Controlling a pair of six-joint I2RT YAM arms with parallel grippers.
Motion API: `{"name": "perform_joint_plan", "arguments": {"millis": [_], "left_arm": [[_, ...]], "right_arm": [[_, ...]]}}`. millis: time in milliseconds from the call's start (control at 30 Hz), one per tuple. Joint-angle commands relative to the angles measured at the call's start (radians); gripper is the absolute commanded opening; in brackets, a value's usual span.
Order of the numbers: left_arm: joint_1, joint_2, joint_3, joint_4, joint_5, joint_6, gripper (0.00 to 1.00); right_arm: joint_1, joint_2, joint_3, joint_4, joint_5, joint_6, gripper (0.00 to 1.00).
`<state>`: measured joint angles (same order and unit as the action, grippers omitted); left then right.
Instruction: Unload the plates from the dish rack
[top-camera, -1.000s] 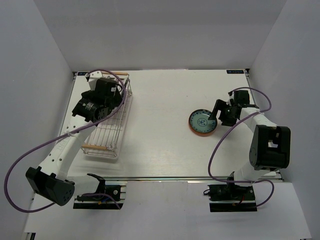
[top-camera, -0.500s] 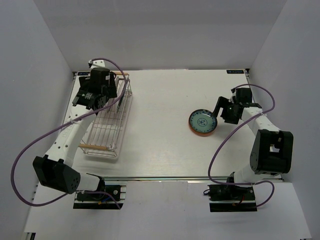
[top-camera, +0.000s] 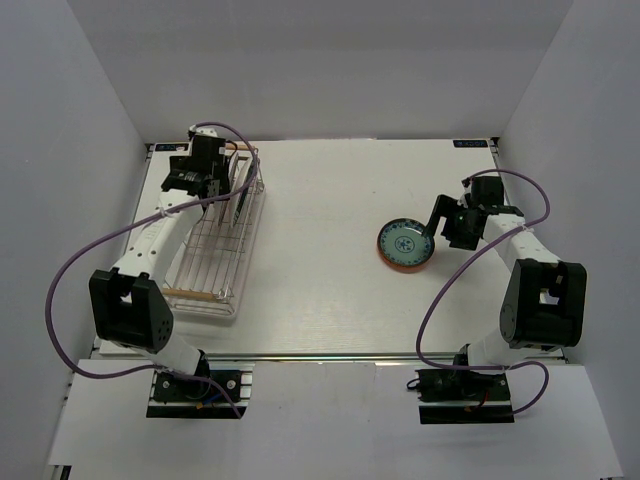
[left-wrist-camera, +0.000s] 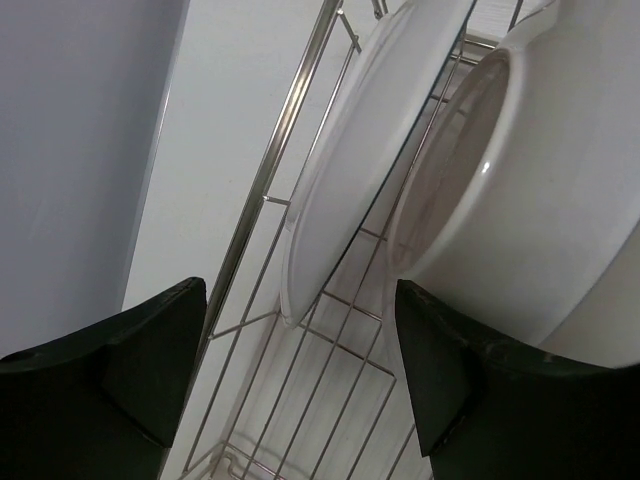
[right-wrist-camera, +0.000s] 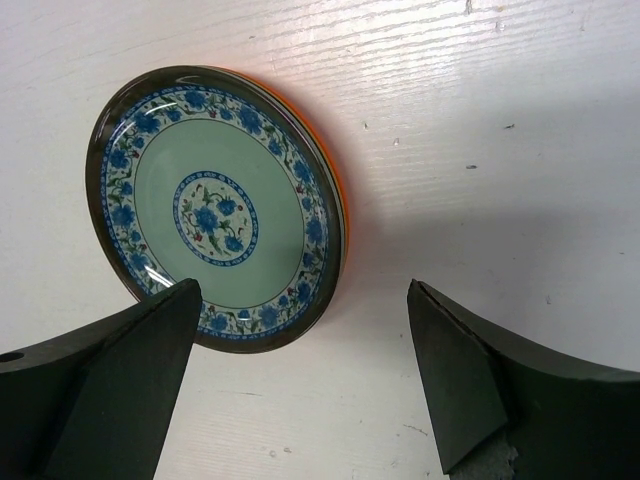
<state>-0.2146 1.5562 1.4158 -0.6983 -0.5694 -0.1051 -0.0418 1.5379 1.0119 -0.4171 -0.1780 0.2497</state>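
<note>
The dish rack (top-camera: 212, 262) lies at the table's left, its wires close up in the left wrist view (left-wrist-camera: 292, 168). Two white plates stand on edge at its far end (top-camera: 240, 183); the left wrist view shows one thin plate (left-wrist-camera: 350, 170) and one deeper dish's underside (left-wrist-camera: 545, 190). My left gripper (top-camera: 218, 185) hovers over them, open and empty (left-wrist-camera: 300, 370), with the thin plate's lower edge between its fingers. A blue-green patterned plate (top-camera: 405, 243) lies stacked on an orange-red plate (right-wrist-camera: 340, 195) right of centre. My right gripper (top-camera: 445, 232) is open and empty (right-wrist-camera: 305, 380) just beside that stack.
White walls enclose the table on three sides. The left wall (left-wrist-camera: 70, 150) runs close beside the rack. A wooden bar handle (top-camera: 188, 294) crosses the rack's near end. Purple cables loop off both arms.
My left arm has come lower at the rack's far end, over the standing plates. My right gripper has drawn back slightly to the right of the stacked plates.
</note>
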Motion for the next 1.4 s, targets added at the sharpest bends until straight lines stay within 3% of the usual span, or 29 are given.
{"name": "perform_joint_plan", "arguments": {"millis": [0,133,233,300,500,967,1133,1367], "left_arm": [[0.018,-0.012,0.043,0.016,-0.026,-0.013,0.82],[0.029,0.002,0.044,0.019,-0.030,-0.022,0.72],[0.029,0.016,0.046,0.023,-0.029,-0.016,0.56],[0.029,0.036,0.054,0.016,-0.035,-0.016,0.50],[0.029,0.054,0.077,-0.007,-0.041,-0.028,0.43],[0.029,-0.007,0.055,-0.004,-0.104,0.010,0.08],[0.020,-0.018,0.084,-0.013,-0.113,0.031,0.00],[0.020,-0.068,0.104,-0.023,-0.149,0.085,0.00]], "right_arm": [[-0.001,-0.004,0.034,-0.005,0.009,-0.017,0.89],[-0.001,0.001,0.034,-0.005,0.009,-0.017,0.89],[-0.003,0.005,0.039,-0.009,0.009,-0.015,0.89],[-0.003,0.004,0.040,-0.011,0.011,-0.015,0.89],[-0.001,-0.004,0.044,-0.020,0.003,-0.017,0.89],[0.000,-0.010,0.039,-0.022,-0.026,-0.017,0.89],[0.000,-0.021,0.039,-0.022,-0.028,-0.015,0.89],[0.000,-0.027,0.037,-0.022,-0.028,-0.016,0.89]]}}
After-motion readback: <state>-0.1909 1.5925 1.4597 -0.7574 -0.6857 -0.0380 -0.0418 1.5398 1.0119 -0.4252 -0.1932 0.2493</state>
